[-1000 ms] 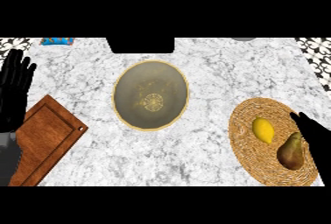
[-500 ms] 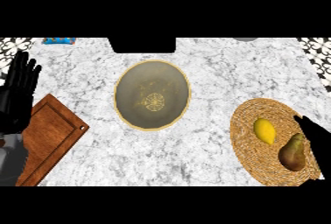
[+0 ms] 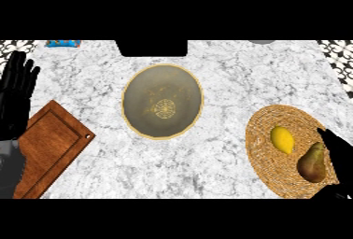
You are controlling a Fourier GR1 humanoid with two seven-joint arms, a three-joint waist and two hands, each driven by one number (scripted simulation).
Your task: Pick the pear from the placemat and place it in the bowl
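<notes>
A brown-green pear (image 3: 312,162) lies on the round woven placemat (image 3: 265,161) at the right, beside a yellow lemon (image 3: 282,139). The tan bowl (image 3: 163,101) with a gold pattern inside stands in the middle of the counter and holds nothing. My right hand (image 3: 339,156) enters from the right edge. It is open and lies just right of the pear, and most of it is cut off by the view's edge. My left hand (image 3: 17,91) rests open at the left edge, fingers up, far from the bowl.
A wooden cutting board (image 3: 48,147) lies at the lower left, partly under my left forearm. A black block (image 3: 151,47) stands at the counter's far edge behind the bowl. A small blue thing (image 3: 63,43) shows at the top left.
My right hand has slid slightly down and right alongside the pear. The left hand has drifted a little. The pear, the lemon and the bowl have stayed in place.
</notes>
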